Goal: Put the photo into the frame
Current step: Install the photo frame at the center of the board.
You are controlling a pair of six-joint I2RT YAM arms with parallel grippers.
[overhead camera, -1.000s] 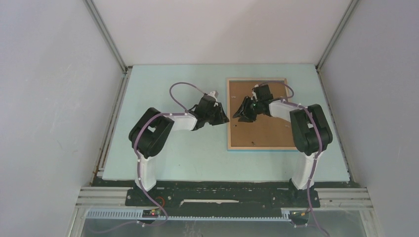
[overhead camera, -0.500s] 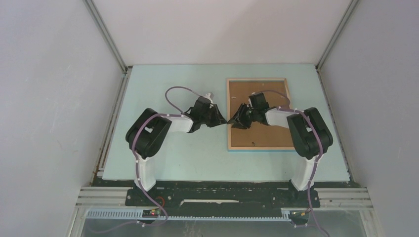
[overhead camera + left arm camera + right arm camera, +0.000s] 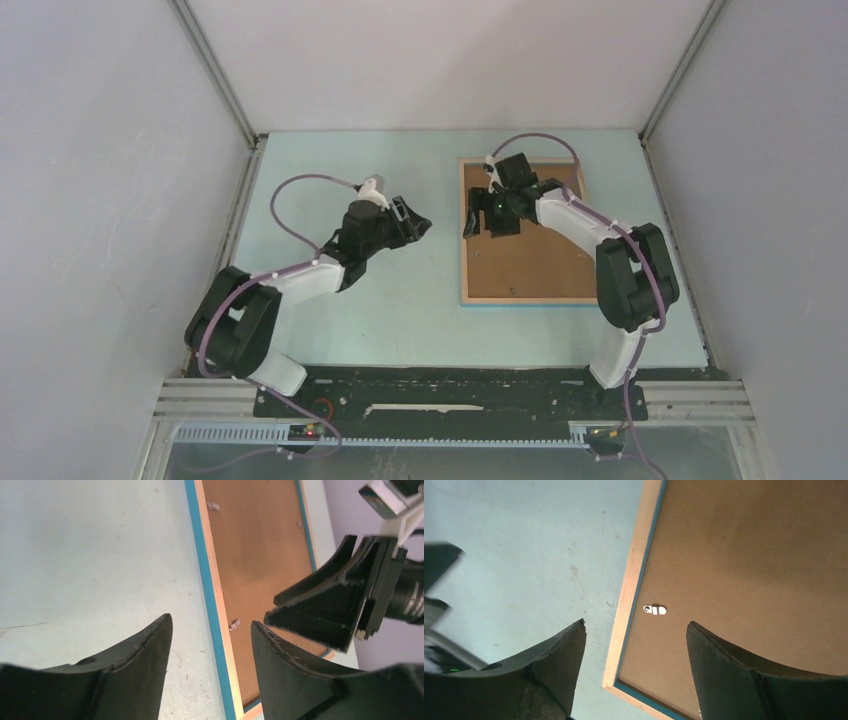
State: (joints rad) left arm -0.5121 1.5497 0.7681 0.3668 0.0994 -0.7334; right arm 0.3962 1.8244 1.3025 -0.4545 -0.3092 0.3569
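Left gripper point(image 3: 211, 622) spread open, nothing between the fingers, held off the table point(image 3: 400, 310), aimed at the left rail of the frame point(image 3: 636, 555) from the left side. Right gripper point(image 3: 636, 624) spread wider, also empty, hanging over the far half of that same rail: one finger above bare table, the other above the backing board point(image 3: 749, 570). Clear of rail and board as far as visible. Grippers facing each other across the rail, near but apart. Frame flat on the right half of the table, back up: light wood rail, blue edge, brown board seated inside, small metal turn clip point(image 3: 655, 610) on the board just inside the rail.
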